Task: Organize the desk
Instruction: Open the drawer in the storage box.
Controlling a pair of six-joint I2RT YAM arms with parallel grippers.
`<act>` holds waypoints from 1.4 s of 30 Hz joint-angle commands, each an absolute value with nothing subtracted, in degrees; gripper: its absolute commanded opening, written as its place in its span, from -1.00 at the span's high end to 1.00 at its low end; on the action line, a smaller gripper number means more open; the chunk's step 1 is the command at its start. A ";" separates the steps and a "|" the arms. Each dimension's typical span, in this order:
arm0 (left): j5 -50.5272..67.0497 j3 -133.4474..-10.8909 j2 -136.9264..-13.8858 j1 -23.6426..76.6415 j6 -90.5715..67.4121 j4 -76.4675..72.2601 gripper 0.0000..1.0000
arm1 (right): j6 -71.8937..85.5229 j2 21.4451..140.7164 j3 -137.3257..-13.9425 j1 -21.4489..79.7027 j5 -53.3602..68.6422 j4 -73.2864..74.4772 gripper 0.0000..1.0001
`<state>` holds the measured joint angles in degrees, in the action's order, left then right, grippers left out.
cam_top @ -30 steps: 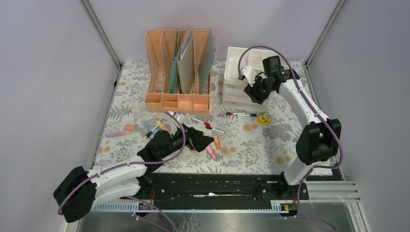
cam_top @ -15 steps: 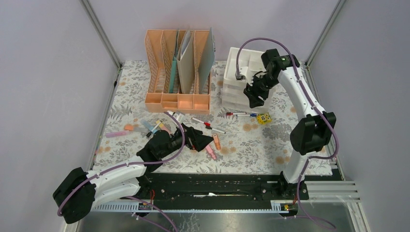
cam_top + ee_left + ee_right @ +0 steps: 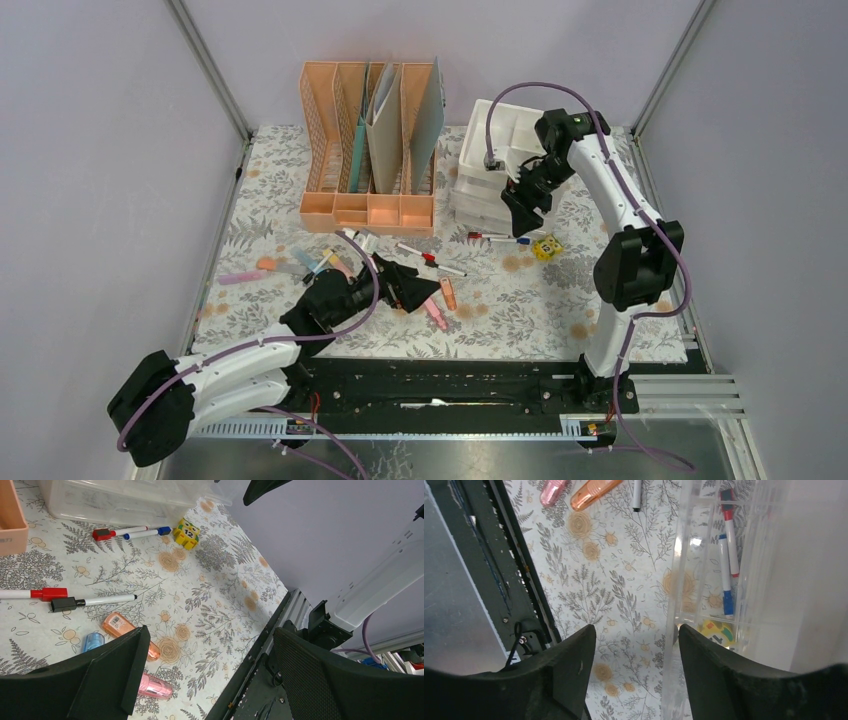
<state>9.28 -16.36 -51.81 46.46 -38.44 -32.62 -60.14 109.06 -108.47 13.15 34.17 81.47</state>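
Observation:
The desk (image 3: 560,300) is the fern-print tabletop, strewn with pens. My left gripper (image 3: 405,285) is open and empty, well above an orange highlighter (image 3: 125,630) and a pink one (image 3: 152,687); in its wrist view the gripper (image 3: 207,670) has wide-apart jaws. My right gripper (image 3: 520,200) is open at the front of the white drawer unit (image 3: 495,150). In the right wrist view the gripper (image 3: 636,650) has a clear drawer wall (image 3: 679,580) standing between its fingers, close to the right one, not clamped.
The peach file rack (image 3: 368,150) holds folders at the back. Red and blue markers (image 3: 500,238) and a yellow cube (image 3: 546,246) lie before the drawers. Red and black markers (image 3: 435,262) lie mid-desk. Several pens (image 3: 300,265) lie left. A black rail (image 3: 450,385) edges the front.
My right gripper has moved slightly left along the drawer unit's front, and a drawer looks drawn out a little. The left arm has barely moved.

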 commanded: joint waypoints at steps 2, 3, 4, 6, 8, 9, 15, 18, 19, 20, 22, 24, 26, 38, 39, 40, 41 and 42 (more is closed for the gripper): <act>11.29 -17.58 -52.48 46.00 -37.53 -35.14 -0.97 | -57.40 104.82 -112.15 14.07 38.37 84.31 -0.54; 11.43 -17.80 -52.69 46.05 -37.63 -35.20 -0.97 | -56.03 104.84 -112.83 14.06 37.72 83.53 -0.59; 11.55 -17.96 -52.77 46.03 -37.74 -35.24 -0.97 | -54.89 104.85 -113.44 14.06 36.96 82.70 -0.61; 11.67 -18.04 -52.66 46.03 -37.94 -35.32 -0.97 | -51.89 104.27 -113.91 13.92 35.69 79.79 -0.62; 11.68 -17.81 -52.23 46.00 -38.13 -35.07 -0.97 | -49.10 103.21 -113.65 13.72 35.08 76.80 -0.61; 11.62 -17.76 -51.95 45.97 -38.07 -34.92 -0.97 | -48.01 102.66 -113.61 13.71 35.03 75.55 -0.61; 10.92 -17.10 -49.72 46.04 -37.80 -33.60 -0.97 | -42.76 99.60 -111.42 13.58 32.86 67.89 -0.28; 10.90 -16.88 -49.49 45.97 -37.87 -33.64 -0.97 | -41.15 98.22 -106.99 13.62 27.33 62.50 0.12; 10.98 -16.81 -49.48 45.97 -37.89 -33.68 -0.97 | -40.92 97.69 -105.53 13.62 25.39 61.02 0.26; 11.05 -16.79 -49.63 45.90 -37.93 -33.74 -0.97 | -40.75 97.47 -104.08 13.56 23.47 58.99 0.42; 11.07 -16.66 -49.51 45.96 -37.88 -33.71 -0.97 | -40.82 97.11 -101.82 13.62 20.74 57.08 0.68; 11.07 -16.61 -49.48 45.91 -37.80 -33.70 -0.97 | -41.39 97.34 -100.53 13.62 19.48 56.41 0.82; 10.99 -16.61 -49.42 45.95 -37.72 -33.75 -0.97 | -41.90 97.70 -99.57 13.62 18.13 55.35 0.84; 10.93 -16.83 -49.46 45.92 -37.67 -33.07 -0.97 | -47.50 100.63 -97.40 13.62 14.55 50.76 -0.46; 10.84 -16.87 -49.51 45.92 -37.60 -33.06 -0.97 | -47.36 100.90 -97.93 13.58 14.64 50.64 -0.48; 10.84 -16.94 -49.61 45.92 -37.65 -33.10 -0.97 | -47.11 101.55 -98.70 13.55 14.74 50.51 -0.49; 10.89 -17.03 -49.65 45.87 -37.67 -33.12 -0.97 | -46.97 101.90 -99.51 13.61 14.89 50.49 -0.49; 10.90 -17.11 -49.73 45.83 -37.65 -33.08 -0.97 | -46.79 102.67 -100.29 13.62 15.05 50.45 -0.48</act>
<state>10.50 -16.36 -50.24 46.26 -38.44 -32.49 -46.52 99.72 -96.99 13.45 15.94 52.36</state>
